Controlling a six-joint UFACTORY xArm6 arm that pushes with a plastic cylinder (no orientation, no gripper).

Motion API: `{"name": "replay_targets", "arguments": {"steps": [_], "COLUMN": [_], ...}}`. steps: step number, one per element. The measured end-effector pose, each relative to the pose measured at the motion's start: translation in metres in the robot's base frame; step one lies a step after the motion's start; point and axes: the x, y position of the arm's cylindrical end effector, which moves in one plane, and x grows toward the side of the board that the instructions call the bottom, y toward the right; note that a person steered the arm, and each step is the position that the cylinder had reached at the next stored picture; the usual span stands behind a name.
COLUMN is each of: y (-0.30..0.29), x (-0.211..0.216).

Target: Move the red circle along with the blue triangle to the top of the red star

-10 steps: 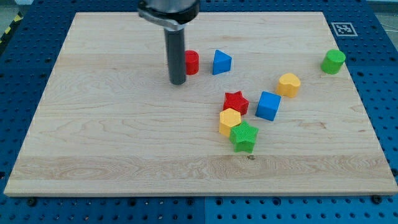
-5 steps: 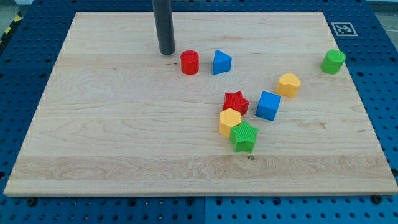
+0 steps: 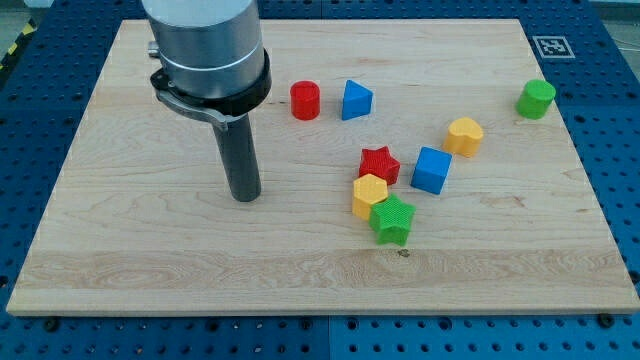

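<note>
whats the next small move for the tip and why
Probably bring my tip up to the view's left of the red circle. The tip sits low and left of it, touching nothing. The blue triangle is just right of the circle, and the red star lies lower right, so a rightward push could carry both.

Red circle (image 3: 305, 101) beside blue triangle (image 3: 356, 100), above red star (image 3: 379, 164).

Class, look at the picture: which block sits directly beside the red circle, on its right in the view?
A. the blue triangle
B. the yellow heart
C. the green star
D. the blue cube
A: the blue triangle stands just to the view's right of the red circle, apart from the other blocks lower on the board.
</note>
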Motion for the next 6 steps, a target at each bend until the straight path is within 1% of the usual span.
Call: {"name": "replay_targets", "arguments": {"steps": [1, 3, 5, 6], "y": [-0.002, 0.009, 0.060, 0.091], "x": [-0.007, -0.100, -0.158, -0.166]}}
